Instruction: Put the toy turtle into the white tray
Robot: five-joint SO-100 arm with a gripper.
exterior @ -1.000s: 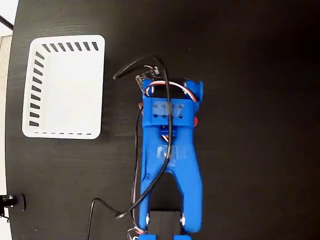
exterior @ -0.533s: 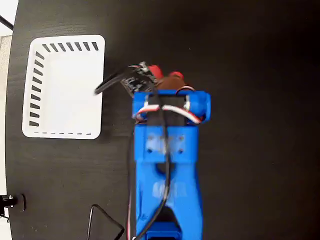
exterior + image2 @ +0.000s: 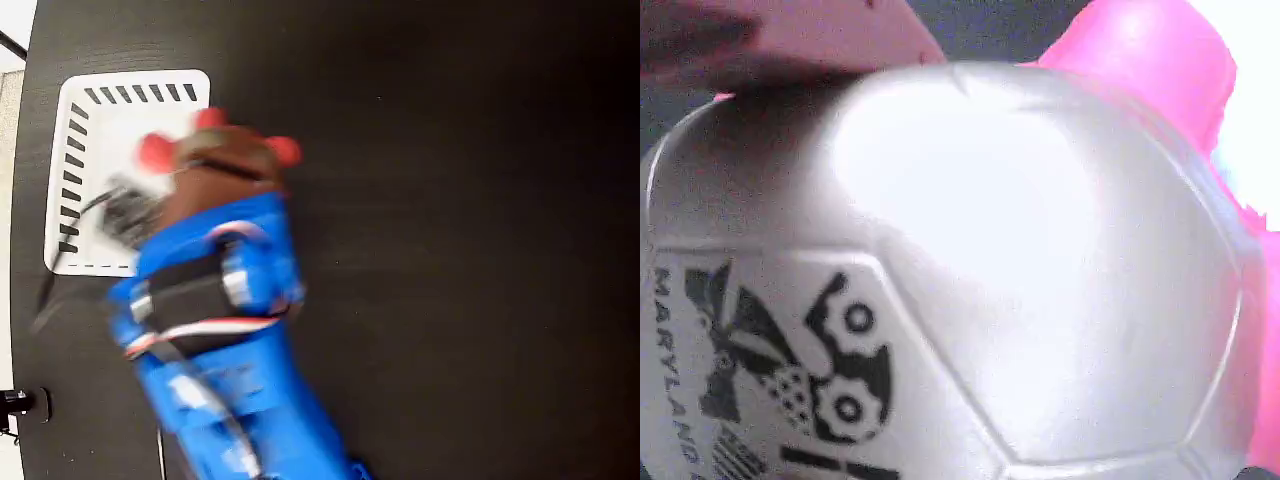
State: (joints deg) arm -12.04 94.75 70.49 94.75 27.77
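The toy turtle (image 3: 222, 160) hangs blurred above the right edge of the white tray (image 3: 100, 130) in the fixed view, its brownish shell ringed by red feet. My blue gripper (image 3: 212, 188) is shut on it from behind, and a reddish-brown finger shows, blurred, over the shell. In the wrist view the turtle's shiny pale shell (image 3: 970, 270) fills nearly the whole frame, with black print at lower left and a pink foot (image 3: 1150, 70) at the top right. The tray has slanted slots along its top and left sides and nothing lies in it.
The black table (image 3: 470, 230) stretches wide to the right of the arm. A small black clamp (image 3: 20, 403) sits at the table's left edge, lower left. A dark cable (image 3: 45, 300) trails below the tray.
The arm has swung left with the turtle, from the table's middle to over the tray's right edge. The turtle, mostly hidden one second ago, now shows in front of the gripper.
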